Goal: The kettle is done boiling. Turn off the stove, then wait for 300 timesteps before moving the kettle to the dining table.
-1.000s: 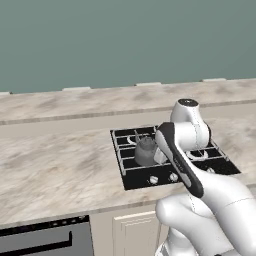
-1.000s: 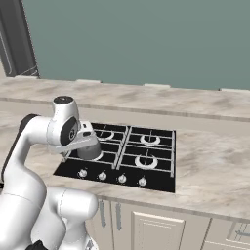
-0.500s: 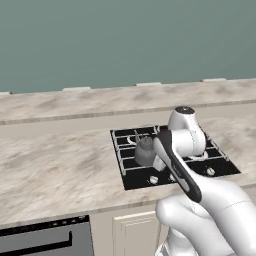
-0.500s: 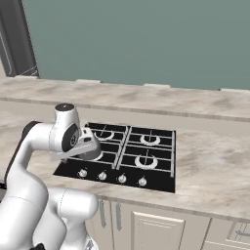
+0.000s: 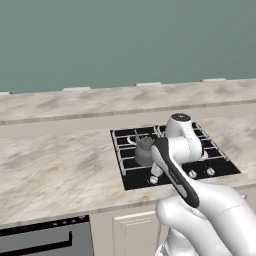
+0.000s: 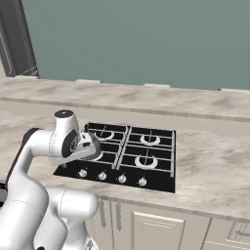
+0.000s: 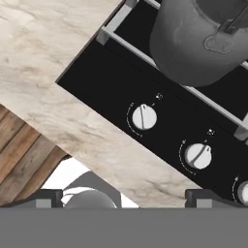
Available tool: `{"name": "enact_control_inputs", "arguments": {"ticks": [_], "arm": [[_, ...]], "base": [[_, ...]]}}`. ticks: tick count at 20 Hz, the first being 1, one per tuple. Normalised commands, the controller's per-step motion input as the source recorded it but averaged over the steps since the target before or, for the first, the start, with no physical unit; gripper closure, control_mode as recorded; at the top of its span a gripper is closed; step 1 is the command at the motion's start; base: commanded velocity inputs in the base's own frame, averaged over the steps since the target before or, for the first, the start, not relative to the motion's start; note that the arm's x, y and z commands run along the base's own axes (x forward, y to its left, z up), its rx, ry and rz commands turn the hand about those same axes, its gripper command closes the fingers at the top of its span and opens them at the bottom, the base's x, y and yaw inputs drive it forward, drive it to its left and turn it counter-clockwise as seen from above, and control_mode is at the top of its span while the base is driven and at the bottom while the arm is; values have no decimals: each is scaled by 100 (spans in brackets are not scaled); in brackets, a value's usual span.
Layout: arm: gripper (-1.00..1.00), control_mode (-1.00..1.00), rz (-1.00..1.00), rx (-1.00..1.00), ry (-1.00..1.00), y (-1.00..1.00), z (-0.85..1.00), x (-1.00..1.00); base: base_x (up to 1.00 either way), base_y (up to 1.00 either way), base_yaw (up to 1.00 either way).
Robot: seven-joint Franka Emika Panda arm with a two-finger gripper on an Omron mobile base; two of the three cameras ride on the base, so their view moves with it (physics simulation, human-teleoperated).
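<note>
The dark grey kettle (image 5: 144, 150) stands on the front left burner of the black stove (image 5: 215, 165), and it also looms at the top right of the hand view (image 7: 198, 43). My gripper (image 7: 127, 198) hangs open above the stove's front left corner, empty, with its fingertips (image 7: 48, 197) wide apart. Two silver knobs (image 7: 144, 117) (image 7: 198, 155) lie just ahead of it, untouched. In the right base view my hand hides the kettle, and the row of knobs (image 6: 102, 176) runs along the stove's (image 6: 156, 176) front. The dining table (image 5: 75, 102) is the raised marble ledge behind the counter.
A black-fronted oven (image 5: 45, 242) with a bar handle sits under the counter to the left. Cream cabinet doors (image 6: 156, 229) run below the stove. The marble counter (image 5: 60, 170) stretches to both sides. A dark tall unit (image 6: 14, 39) stands far left. Wooden floor (image 7: 24, 160) shows beyond the counter edge.
The arm has come down and forward, bringing the open hand lower over the stove's front left knobs. The kettle has not moved.
</note>
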Motion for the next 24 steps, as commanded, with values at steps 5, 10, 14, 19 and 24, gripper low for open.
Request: {"name": "enact_control_inputs", "arguments": {"ticks": [5,10,14,19,24], "arm": [[-100,-100,0,-2,0,8,-20,7],[-100,-100,0,-1,0,5,-20,9],[-100,-100,0,0,0,1,-17,11],[-100,-100,0,0,0,0,-15,15],[-100,-100,0,0,0,0,-8,15]], "base": [[0,0,0],[0,0,0],[0,0,0],[0,0,0],[0,0,0]]}}
